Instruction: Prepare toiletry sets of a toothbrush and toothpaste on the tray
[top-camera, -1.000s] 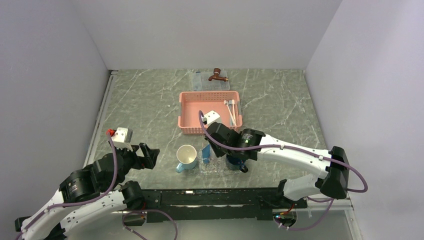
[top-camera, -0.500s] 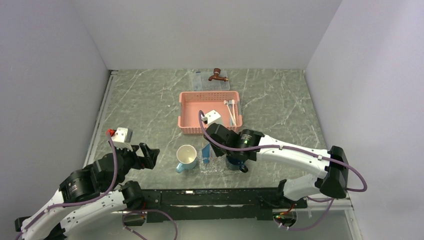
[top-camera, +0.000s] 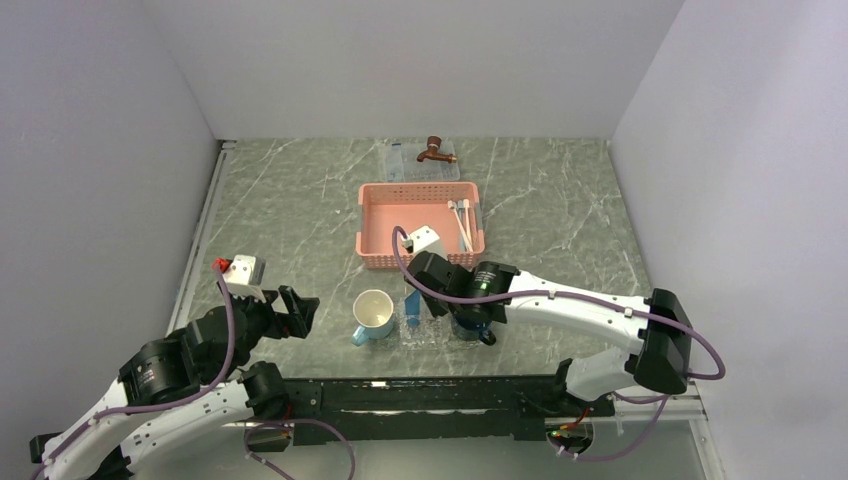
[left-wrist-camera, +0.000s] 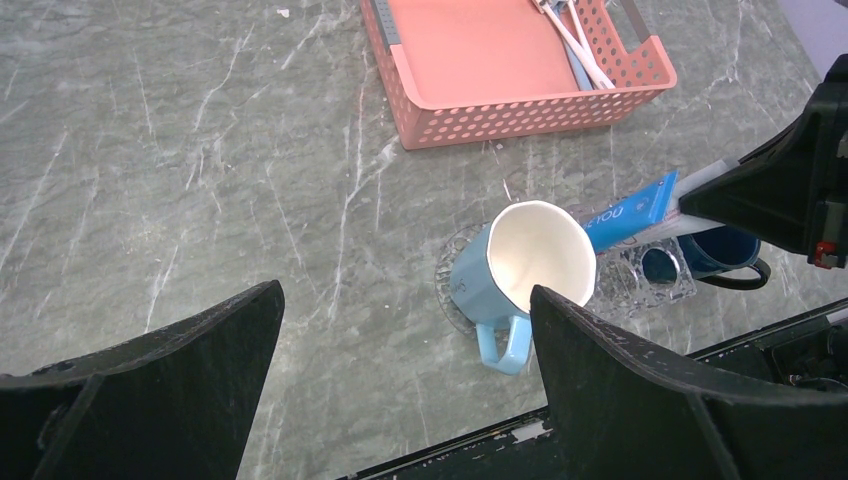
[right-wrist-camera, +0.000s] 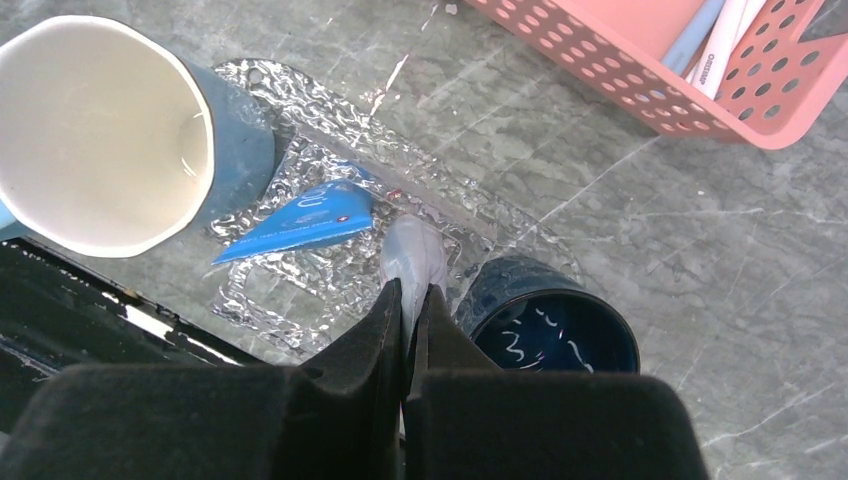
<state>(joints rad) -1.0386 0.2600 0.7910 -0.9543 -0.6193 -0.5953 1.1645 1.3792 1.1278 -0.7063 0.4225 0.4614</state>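
While the left gripper (left-wrist-camera: 402, 300) hangs at near left with jaws wide apart, the right gripper (right-wrist-camera: 408, 300) clamps a toothbrush (right-wrist-camera: 413, 255) over the tray (right-wrist-camera: 330, 150) holding the toothpaste (right-wrist-camera: 300, 220).

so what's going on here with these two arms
The right gripper is shut on a pale toothbrush, holding it over the clear tray between the light-blue cup and the dark blue mug. A blue toothpaste tube rests on that tray. Spare toothbrushes sit in the pink basket. The left gripper hangs open off to the side, holding nothing.
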